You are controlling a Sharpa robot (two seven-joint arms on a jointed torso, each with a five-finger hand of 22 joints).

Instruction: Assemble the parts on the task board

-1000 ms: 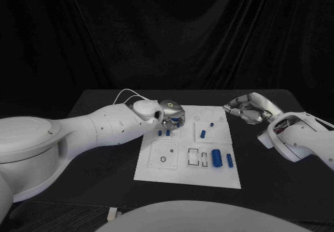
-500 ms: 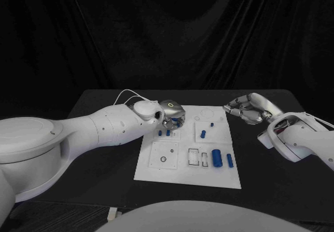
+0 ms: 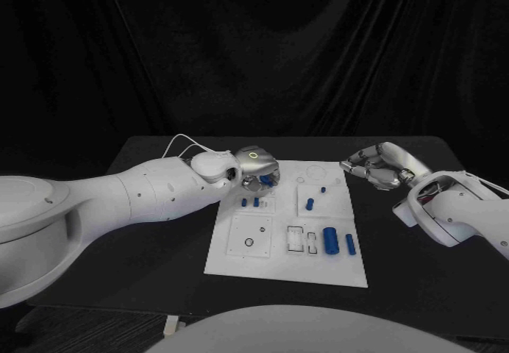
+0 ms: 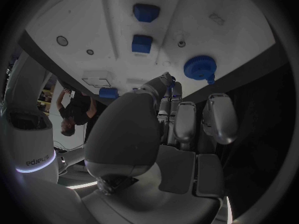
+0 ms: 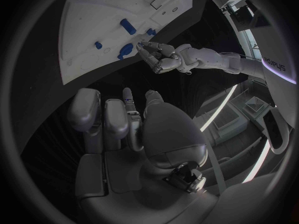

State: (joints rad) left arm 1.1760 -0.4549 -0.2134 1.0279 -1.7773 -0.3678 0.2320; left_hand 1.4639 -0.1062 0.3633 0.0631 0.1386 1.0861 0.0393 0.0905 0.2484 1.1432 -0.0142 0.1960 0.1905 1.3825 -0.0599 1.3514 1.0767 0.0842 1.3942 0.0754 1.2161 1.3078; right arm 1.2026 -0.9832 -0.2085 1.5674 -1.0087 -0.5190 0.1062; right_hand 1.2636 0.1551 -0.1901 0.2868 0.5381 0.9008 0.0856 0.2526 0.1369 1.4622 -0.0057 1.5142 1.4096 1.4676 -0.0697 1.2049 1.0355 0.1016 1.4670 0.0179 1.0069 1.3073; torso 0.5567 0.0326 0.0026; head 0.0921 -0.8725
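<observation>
The white task board (image 3: 271,257) lies mid-table. My left hand (image 3: 258,165) hovers over its far left corner, fingers closed on a blue part. A round blue part (image 4: 199,67) lies near the board's edge just past the fingertips (image 4: 167,78); I cannot tell if they touch it. The same round part (image 3: 262,180) sits below the hand in the head view. Two square blue parts (image 3: 250,201) stand nearer me. Two blue pegs (image 3: 310,204) stand upright mid-board, and two blue cylinders (image 3: 330,240) lie near the right edge. My right hand (image 3: 376,168) hangs off the board's far right corner, fingers curled in, holding nothing.
The board has empty rectangular slots (image 3: 296,238) and a small ring (image 3: 248,243) on its near half. Bare black table (image 3: 159,243) runs to both sides of the board. A white cable (image 3: 186,143) loops above my left wrist.
My left hand has risen a little over the board's far left corner. The right hand has stayed put.
</observation>
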